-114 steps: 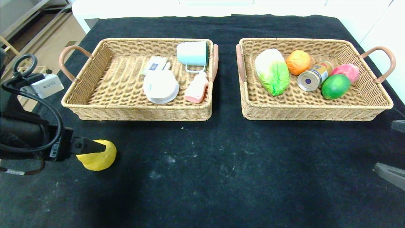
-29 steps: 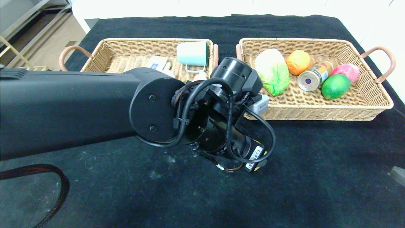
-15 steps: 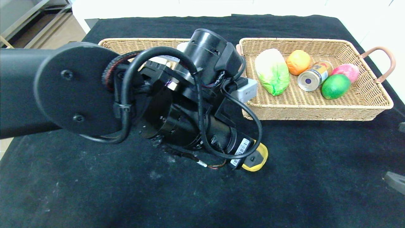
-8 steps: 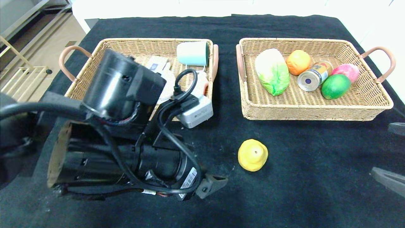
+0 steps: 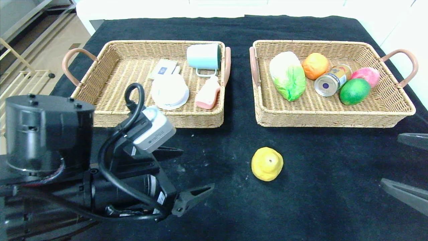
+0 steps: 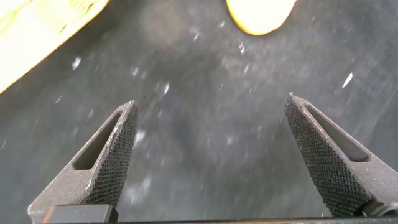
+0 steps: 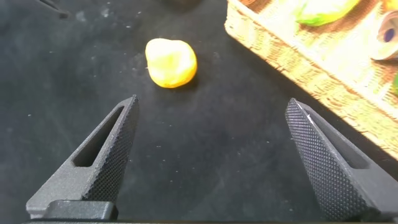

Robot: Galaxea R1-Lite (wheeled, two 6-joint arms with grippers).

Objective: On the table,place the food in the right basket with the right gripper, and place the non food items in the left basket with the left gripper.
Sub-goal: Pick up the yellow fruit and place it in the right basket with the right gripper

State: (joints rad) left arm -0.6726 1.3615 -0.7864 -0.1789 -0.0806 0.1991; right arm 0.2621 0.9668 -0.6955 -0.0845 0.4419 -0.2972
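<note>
A yellow fruit (image 5: 267, 164) lies alone on the black cloth, in front of the gap between the baskets. It also shows in the left wrist view (image 6: 261, 12) and the right wrist view (image 7: 171, 62). My left gripper (image 5: 197, 170) is open and empty, low over the cloth to the fruit's left, apart from it (image 6: 211, 106). My right gripper (image 5: 389, 158) is open and empty at the right edge, with the fruit ahead of it (image 7: 211, 106).
The left basket (image 5: 147, 118) holds a mint mug (image 5: 204, 56), a white dish (image 5: 169, 91), a pink bottle (image 5: 208, 92) and a small box. The right basket (image 5: 327, 120) holds a cabbage (image 5: 287, 75), an orange, a can, a green fruit and a pink fruit.
My left arm carried the yellow fruit from the front left to the middle, let it go, and drew back to the left. The right gripper edged a little into view.
</note>
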